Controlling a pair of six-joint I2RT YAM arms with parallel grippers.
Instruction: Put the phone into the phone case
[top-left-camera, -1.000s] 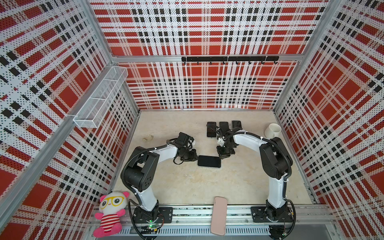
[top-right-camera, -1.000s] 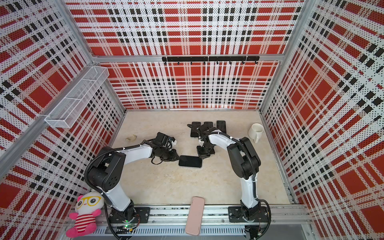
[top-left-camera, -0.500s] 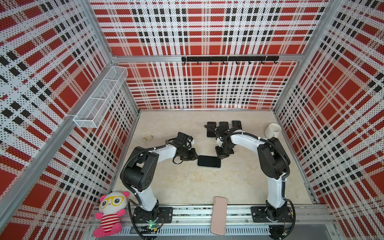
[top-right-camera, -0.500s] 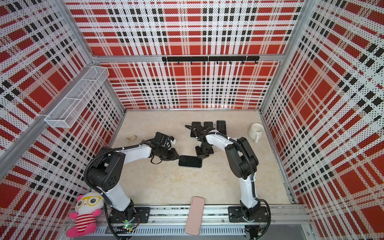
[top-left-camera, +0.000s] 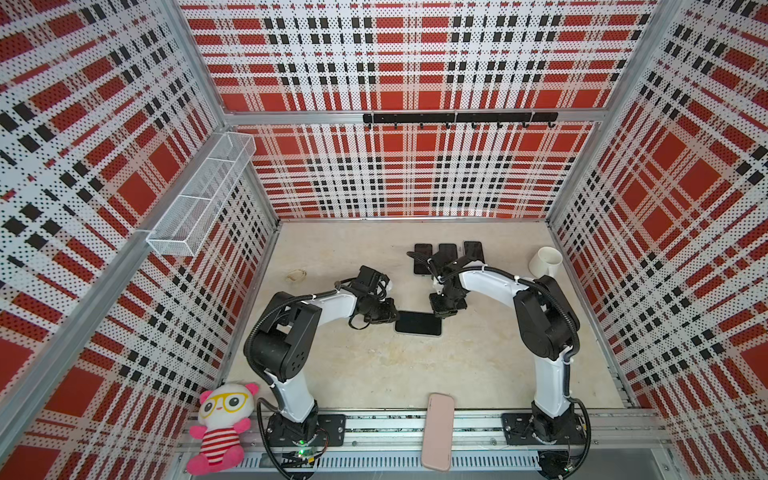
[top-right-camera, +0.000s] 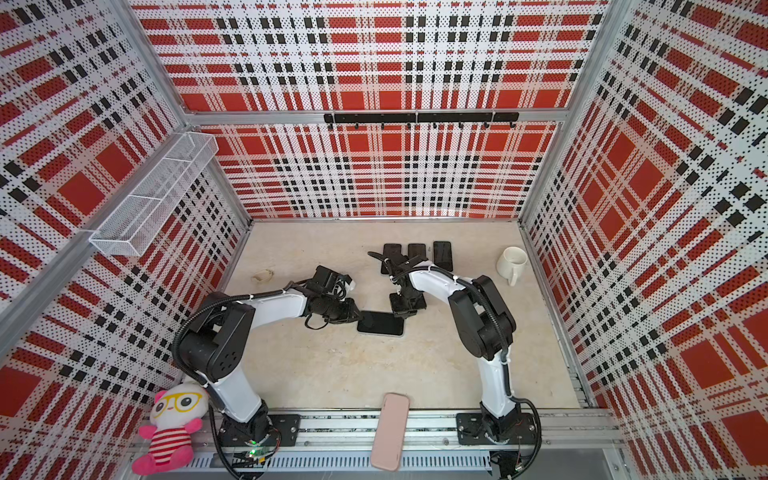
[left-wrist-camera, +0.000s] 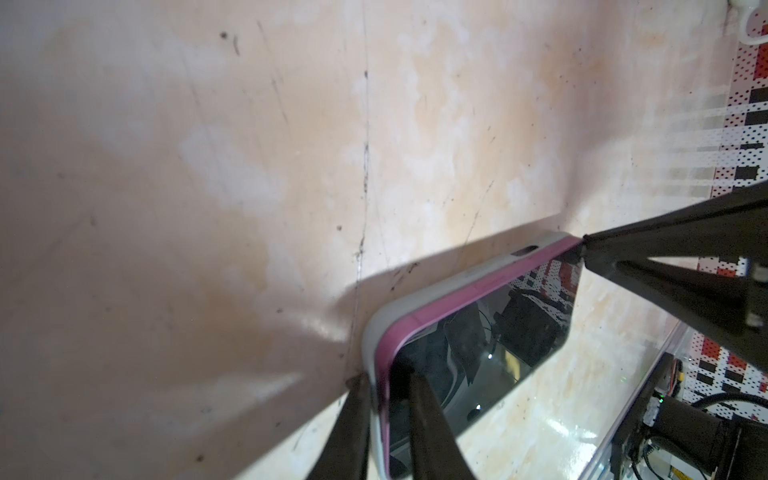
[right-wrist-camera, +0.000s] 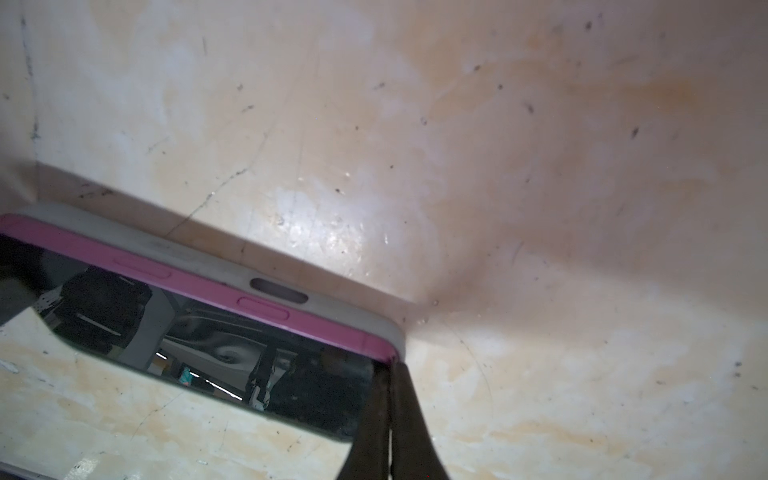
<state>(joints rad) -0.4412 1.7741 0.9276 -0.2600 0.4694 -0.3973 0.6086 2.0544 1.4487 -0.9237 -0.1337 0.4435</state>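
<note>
A phone (top-left-camera: 417, 323) (top-right-camera: 380, 323) with a black screen and pink frame lies flat mid-table, on top of a grey phone case (left-wrist-camera: 415, 297) (right-wrist-camera: 199, 253), with its edge standing above the rim. My left gripper (left-wrist-camera: 384, 374) (top-left-camera: 390, 316) is part open over the left short end, with one finger outside the case wall and the other on the screen (left-wrist-camera: 498, 332). My right gripper (right-wrist-camera: 390, 368) (top-left-camera: 441, 311) is shut with nothing between its fingers. Its joined tips touch the phone's far right corner, which also shows in the left wrist view.
Three dark phones (top-left-camera: 446, 253) lie in a row at the back, with a white mug (top-left-camera: 545, 262) to their right. A small crumpled scrap (top-left-camera: 296, 275) sits at the left. A pink phone-shaped slab (top-left-camera: 437, 436) rests on the front rail, with a plush toy (top-left-camera: 220, 428) at the front left.
The right arm has shifted slightly left, its shut tips staying at the phone's far right corner. The left gripper and the phone have hardly moved.
</note>
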